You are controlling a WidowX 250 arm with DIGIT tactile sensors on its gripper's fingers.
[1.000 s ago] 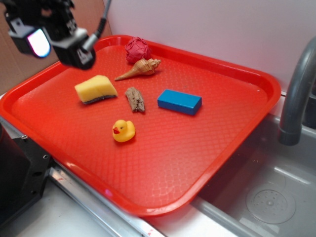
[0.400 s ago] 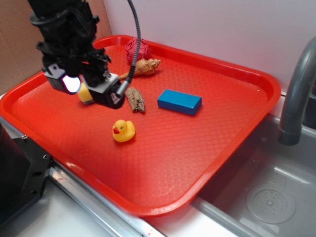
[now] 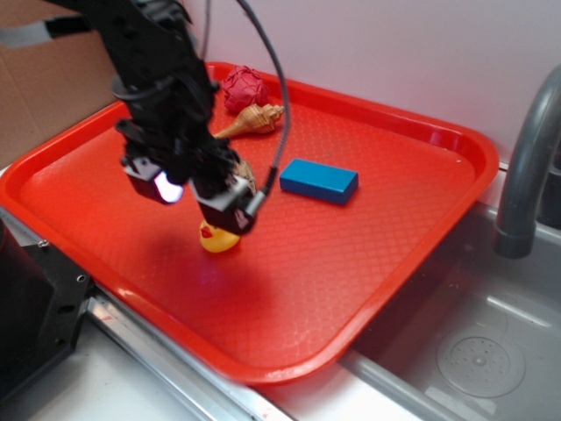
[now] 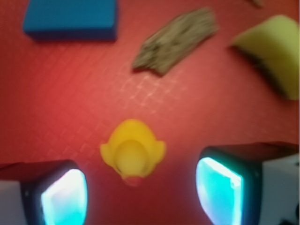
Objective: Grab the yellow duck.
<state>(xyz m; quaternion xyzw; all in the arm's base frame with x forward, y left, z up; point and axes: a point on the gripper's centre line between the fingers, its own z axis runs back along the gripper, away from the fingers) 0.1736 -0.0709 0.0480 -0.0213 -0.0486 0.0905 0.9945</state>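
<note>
Gripper (image 4: 140,197) above the yellow duck (image 4: 133,153), jaws spread wide, nothing held.

Wrist view: duck sits on the red tray (image 4: 65,103) between the 2 lit fingers (image 4: 63,197), not touching either, beak toward the camera. Past it lie a blue block (image 4: 70,18) far left, a bark piece (image 4: 176,41) centre and a yellow sponge (image 4: 272,51) far right. Exterior view: gripper (image 3: 203,200) covers the top of the duck (image 3: 215,239), which sits near-left of the block (image 3: 319,181); a shell (image 3: 250,121) and a red ball (image 3: 244,89) sit at the tray's far edge.
</note>
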